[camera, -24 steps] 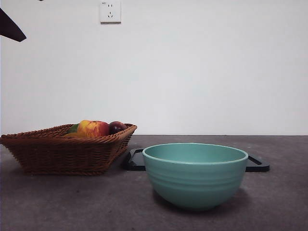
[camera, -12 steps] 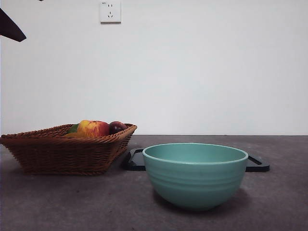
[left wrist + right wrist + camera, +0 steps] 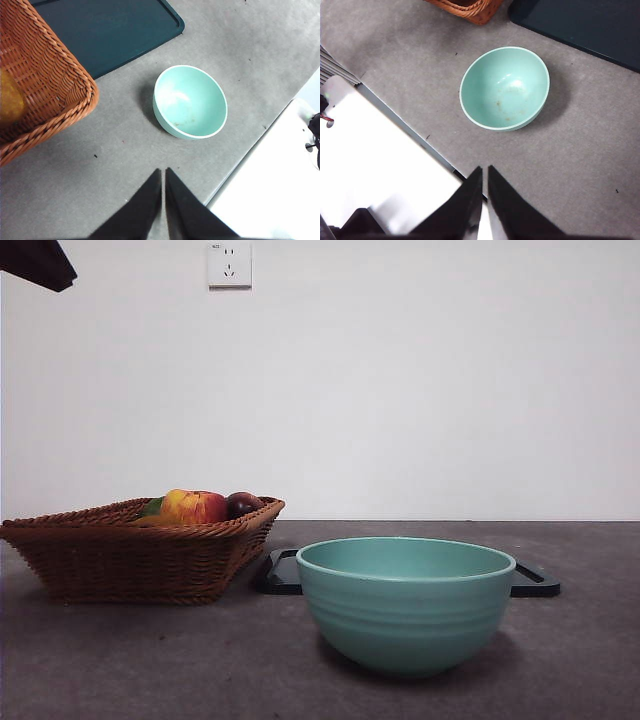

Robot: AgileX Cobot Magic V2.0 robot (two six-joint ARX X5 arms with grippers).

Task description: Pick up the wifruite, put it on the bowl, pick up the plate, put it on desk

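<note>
The teal-green bowl (image 3: pixel 405 605) stands empty on the desk (image 3: pixel 150 660); both wrist views look down into it (image 3: pixel 190 101) (image 3: pixel 505 88). The plate (image 3: pixel 283 574), a dark flat rectangular tray, lies behind the bowl (image 3: pixel 110 30) (image 3: pixel 590 25). In the wicker basket (image 3: pixel 130 550), an orange-brown rounded shape that I take for the wifruite (image 3: pixel 9 102) shows at the frame's edge, mostly cut off. My left gripper (image 3: pixel 163 172) hangs shut and empty high over the desk's edge. My right gripper (image 3: pixel 485 170) is likewise shut and empty, high near the desk's edge.
A red-yellow apple (image 3: pixel 193 507) and a dark purple fruit (image 3: pixel 243 504) lie in the basket. A black arm tip (image 3: pixel 35 262) shows at the top left corner of the front view. White surfaces (image 3: pixel 370 165) border the desk's near edge.
The black arm tip at the top left of the front view has moved upward and slightly right. Bowl, basket and plate have not moved.
</note>
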